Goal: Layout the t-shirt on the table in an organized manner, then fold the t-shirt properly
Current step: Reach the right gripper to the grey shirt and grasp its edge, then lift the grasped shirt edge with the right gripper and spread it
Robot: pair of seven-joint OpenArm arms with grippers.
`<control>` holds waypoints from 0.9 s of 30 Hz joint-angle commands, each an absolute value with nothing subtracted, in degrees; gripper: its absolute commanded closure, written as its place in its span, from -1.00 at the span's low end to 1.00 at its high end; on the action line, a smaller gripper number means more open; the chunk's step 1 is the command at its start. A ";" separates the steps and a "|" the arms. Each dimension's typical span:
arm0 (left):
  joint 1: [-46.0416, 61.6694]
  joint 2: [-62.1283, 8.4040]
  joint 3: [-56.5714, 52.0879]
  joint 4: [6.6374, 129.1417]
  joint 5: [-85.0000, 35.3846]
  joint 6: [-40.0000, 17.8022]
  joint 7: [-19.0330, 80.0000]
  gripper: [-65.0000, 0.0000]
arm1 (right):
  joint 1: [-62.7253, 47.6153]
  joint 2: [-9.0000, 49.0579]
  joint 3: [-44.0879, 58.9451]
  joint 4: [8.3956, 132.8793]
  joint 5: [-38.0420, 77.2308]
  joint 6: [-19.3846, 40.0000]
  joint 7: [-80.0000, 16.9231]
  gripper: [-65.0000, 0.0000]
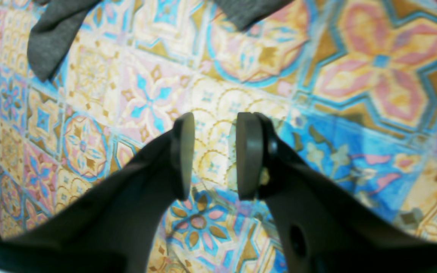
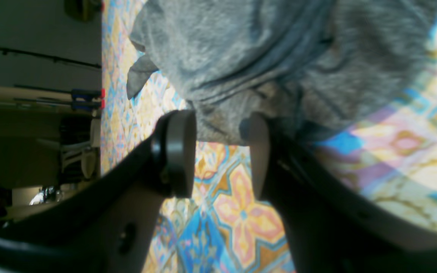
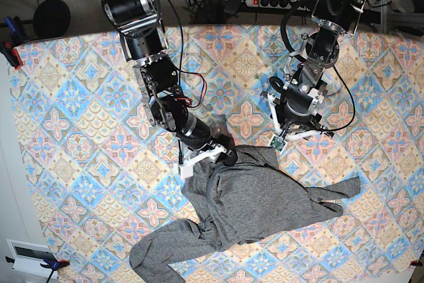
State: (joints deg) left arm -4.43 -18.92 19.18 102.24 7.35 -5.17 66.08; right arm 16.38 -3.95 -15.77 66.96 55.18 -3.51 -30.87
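Observation:
The dark-grey t-shirt [image 3: 255, 203] lies rumpled on the patterned table [image 3: 79, 111], one long sleeve trailing right and the other curling toward the lower left. My right gripper [image 3: 225, 155] sits at the shirt's upper-left corner. In the right wrist view that gripper [image 2: 220, 117] is open, the t-shirt [image 2: 260, 49] bunched at its fingertips and the table [image 2: 241, 212] showing between the pads. My left gripper [image 3: 286, 134] hovers well above the table, just beyond the shirt's upper-right corner. It is open [image 1: 216, 121] over bare table [image 1: 355, 76], with only ends of the t-shirt [image 1: 51, 38] ahead.
A power strip [image 3: 275, 1] and cables lie beyond the table's far edge. A clamp [image 3: 13, 51] grips the left edge, and a white box [image 3: 30, 253] sits off the near-left corner. Both arm bases stand at the far side.

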 commanded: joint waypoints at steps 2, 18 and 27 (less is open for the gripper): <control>-5.23 -19.12 18.86 102.90 7.87 -4.88 65.27 0.47 | 17.89 -4.09 -15.78 65.01 55.78 -2.77 -30.02 0.31; -4.35 -20.62 18.77 102.73 7.87 -4.88 63.69 0.47 | 25.01 -4.09 -15.96 60.35 55.78 -2.77 -27.38 0.31; -4.44 -20.62 18.77 102.73 7.87 -4.88 63.69 0.47 | 30.02 -4.09 -15.96 57.10 55.78 -2.77 -27.12 0.31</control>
